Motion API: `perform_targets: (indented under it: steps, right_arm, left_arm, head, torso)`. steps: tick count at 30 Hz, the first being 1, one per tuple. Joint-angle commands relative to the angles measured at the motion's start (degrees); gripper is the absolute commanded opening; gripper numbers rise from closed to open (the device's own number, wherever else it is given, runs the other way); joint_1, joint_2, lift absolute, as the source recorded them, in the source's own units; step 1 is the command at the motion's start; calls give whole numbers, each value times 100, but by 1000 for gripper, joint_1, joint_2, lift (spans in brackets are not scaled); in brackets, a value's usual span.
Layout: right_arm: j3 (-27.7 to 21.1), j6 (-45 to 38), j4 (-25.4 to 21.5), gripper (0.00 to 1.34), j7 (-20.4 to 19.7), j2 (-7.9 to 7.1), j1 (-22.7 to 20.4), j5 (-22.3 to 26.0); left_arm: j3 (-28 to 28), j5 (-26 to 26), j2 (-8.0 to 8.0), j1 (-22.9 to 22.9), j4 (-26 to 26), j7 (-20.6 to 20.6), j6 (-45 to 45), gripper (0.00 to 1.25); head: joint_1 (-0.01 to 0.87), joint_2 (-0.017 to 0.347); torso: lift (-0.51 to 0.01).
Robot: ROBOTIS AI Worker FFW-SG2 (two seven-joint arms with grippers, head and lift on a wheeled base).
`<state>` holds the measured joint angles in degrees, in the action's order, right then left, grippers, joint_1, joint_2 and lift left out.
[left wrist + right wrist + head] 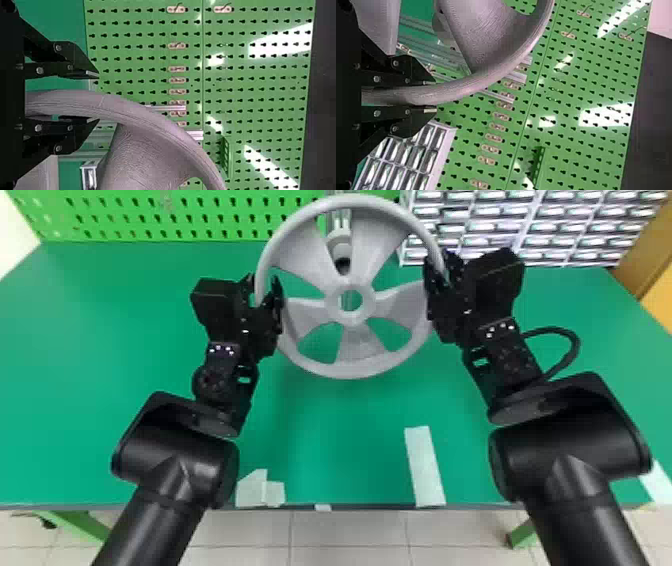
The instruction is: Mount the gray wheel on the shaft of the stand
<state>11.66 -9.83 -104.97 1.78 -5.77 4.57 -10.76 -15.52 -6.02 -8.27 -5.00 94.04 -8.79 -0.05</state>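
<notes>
In the head view the gray wheel is held above the table, its hub hole below and in front of the gray stand shaft, which is partly hidden behind the spokes. My left gripper has its fingers on either side of the rim's left edge. The left wrist view has the wheel rim between the fingers of the left gripper, with a gap to one finger. My right gripper grasps the rim's right side. In the right wrist view, both fingers of the right gripper close on the wheel rim.
The green table carries pale tape strips near its front edge. Behind it stand a green pegboard and, at the back right, a rack of small drawers close to the right gripper.
</notes>
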Motion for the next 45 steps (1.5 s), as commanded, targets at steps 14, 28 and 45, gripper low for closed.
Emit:
perform_targets:
  steps: [14,28,45]
  right_arm:
    - [-67,834,460,157,-2,32,87,-66]
    - [-67,1467,996,157,-2,58,298,-110]
    - [-173,1915,1524,157,-11,102,553,-119]
  left_arm:
    - [-56,224,72,-176,-360,-123,-593,416]
    - [-118,417,98,-493,-835,-316,-1094,419]
    - [-135,461,107,-739,-1301,-352,-1340,426]
  head:
    - [865,52]
    - [865,52]
    - [865,52]
  torso:
    - [-101]
    - [-101]
    - [-101]
